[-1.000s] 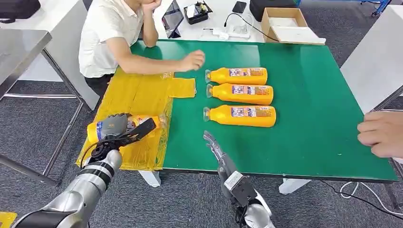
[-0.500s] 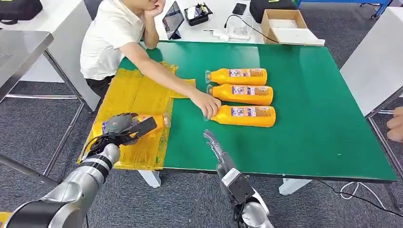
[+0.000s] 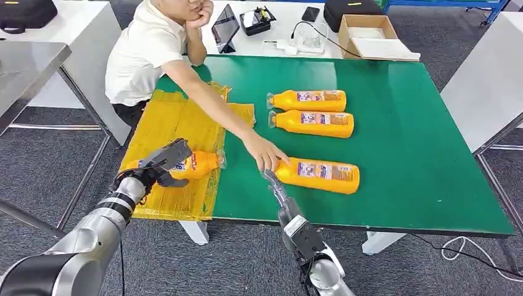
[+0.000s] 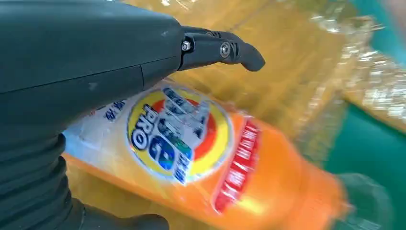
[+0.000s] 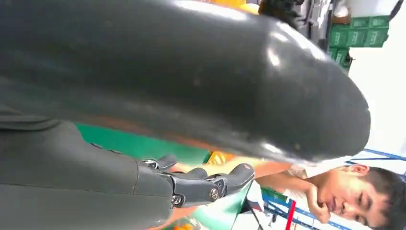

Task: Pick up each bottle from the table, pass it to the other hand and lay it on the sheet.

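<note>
Green-topped table (image 3: 401, 172) is hosting a bottle transfer: the left hand (image 3: 161, 165) has released one orange bottle (image 3: 196, 164) on the yellow sheet (image 3: 179, 123); three bottles are waiting while the right hand (image 3: 275, 186) is hovering, fingers extended and holding nothing, beside the nearest bottle (image 3: 317, 174), which a person's hand (image 3: 264, 152) is touching.

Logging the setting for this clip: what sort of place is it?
Most likely a robotics lab or test workspace, not a home: work tables on grey carpet, a green mat laid out with identical orange bottles, and a tablet and cardboard box on the white desk behind.

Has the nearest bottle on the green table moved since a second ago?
Yes. The nearest bottle slid toward the table's near edge, away from the two bottles behind; a person's hand holds its neck.
</note>
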`<state>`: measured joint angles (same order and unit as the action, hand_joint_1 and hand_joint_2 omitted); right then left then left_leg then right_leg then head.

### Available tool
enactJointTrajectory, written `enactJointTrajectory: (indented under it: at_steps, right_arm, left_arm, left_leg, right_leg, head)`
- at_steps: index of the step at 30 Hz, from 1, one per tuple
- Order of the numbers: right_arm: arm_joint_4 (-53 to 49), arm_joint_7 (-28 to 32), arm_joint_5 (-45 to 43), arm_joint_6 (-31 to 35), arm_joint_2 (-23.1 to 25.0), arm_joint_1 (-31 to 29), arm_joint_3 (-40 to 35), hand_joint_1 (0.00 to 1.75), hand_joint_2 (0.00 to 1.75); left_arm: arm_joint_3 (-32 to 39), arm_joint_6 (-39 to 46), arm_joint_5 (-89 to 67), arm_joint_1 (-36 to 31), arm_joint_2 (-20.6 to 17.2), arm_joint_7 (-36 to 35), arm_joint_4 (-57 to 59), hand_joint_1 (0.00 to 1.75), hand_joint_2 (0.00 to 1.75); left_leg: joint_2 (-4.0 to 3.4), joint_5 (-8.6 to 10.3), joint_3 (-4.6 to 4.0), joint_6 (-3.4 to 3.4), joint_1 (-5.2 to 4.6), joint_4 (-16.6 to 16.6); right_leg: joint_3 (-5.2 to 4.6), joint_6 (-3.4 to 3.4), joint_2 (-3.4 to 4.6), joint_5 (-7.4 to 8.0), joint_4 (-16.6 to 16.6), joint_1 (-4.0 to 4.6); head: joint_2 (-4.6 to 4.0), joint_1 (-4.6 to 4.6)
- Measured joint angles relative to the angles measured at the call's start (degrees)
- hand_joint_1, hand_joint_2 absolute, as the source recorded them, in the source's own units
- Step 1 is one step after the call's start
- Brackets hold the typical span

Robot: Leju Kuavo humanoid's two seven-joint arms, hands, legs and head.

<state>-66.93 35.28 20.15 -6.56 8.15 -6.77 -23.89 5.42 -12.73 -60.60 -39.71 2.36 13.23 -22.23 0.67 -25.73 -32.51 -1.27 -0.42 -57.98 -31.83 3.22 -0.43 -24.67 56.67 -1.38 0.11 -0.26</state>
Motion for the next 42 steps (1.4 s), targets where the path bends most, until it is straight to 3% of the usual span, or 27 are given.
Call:
enactJointTrajectory:
  at_steps: [4,8,15,16,20,24,35,42]
  right_arm:
    - [0.92,1.05,-0.59,1.00,-0.07,-0.02,0.00,0.00,0.00]
    - [1.01,0.83,-0.27,2.18,-0.09,0.42,0.39,0.00,0.00]
    - [0.77,0.81,1.53,3.68,-0.11,1.18,1.14,0.00,0.00]
    - [0.39,0.96,2.89,5.12,-0.13,1.30,1.31,0.00,1.75]
    - [-1.68,0.94,7.45,10.63,-0.88,1.88,2.49,0.00,1.75]
    - [-3.58,0.85,8.54,11.10,-1.51,2.17,3.85,0.00,1.75]
    - [-5.50,0.79,10.42,12.41,-2.01,2.81,4.87,0.00,1.75]
    - [-7.08,-7.55,29.50,22.22,-6.29,2.30,5.90,0.00,1.75]
  left_arm:
    - [1.01,-1.60,5.85,0.98,-0.46,6.86,-0.81,0.00,1.75]
    - [-0.27,4.84,13.64,4.23,0.76,5.90,-6.06,0.00,1.75]
    - [-4.46,5.56,26.42,10.17,1.86,5.54,-17.12,0.00,1.75]
    - [-5.29,6.22,28.46,11.21,1.88,5.57,-19.35,0.00,1.75]
    - [-8.26,9.39,34.81,17.03,2.67,5.92,-31.97,0.00,1.75]
    - [-10.86,10.46,35.81,21.54,3.45,4.65,-42.67,0.00,1.75]
    - [-13.52,13.62,35.21,25.09,3.89,6.81,-52.29,0.00,1.75]
    - [-17.94,15.42,36.92,32.02,6.51,7.97,-63.18,0.00,1.75]
  left_leg:
    - [0.00,0.02,0.00,0.00,0.00,0.00]
    - [-0.09,0.02,-0.07,0.00,0.00,-0.01]
    - [-0.12,0.02,-0.36,0.00,0.01,-0.02]
    - [-0.13,0.02,-0.37,0.01,0.01,-0.02]
    - [-0.13,0.01,-0.48,0.01,0.01,-0.02]
    - [-0.15,0.01,-0.65,0.01,0.00,-0.02]
    - [-0.16,0.02,-0.64,0.01,0.03,-0.02]
    - [-0.14,-0.03,-0.74,-0.04,-0.09,-0.02]
  right_leg:
    - [-0.02,0.00,0.00,0.00,0.00,0.00]
    - [-0.14,0.01,0.06,0.01,0.00,0.00]
    - [-0.46,0.01,0.08,0.01,0.00,0.01]
    - [-0.47,0.01,0.08,0.01,0.00,0.02]
    - [-0.59,0.01,0.09,0.01,0.00,0.01]
    - [-0.74,0.02,0.10,0.01,-0.01,0.00]
    - [-0.75,0.02,0.11,0.02,-0.01,0.03]
    - [-0.78,0.03,0.10,0.02,-0.08,-0.08]
  head:
    - [0.00,0.00]
    - [0.00,0.00]
    - [0.00,0.00]
    - [0.02,-0.02]
    - [0.00,-0.02]
    - [0.00,0.00]
    - [0.02,-0.02]
    - [0.00,-0.02]
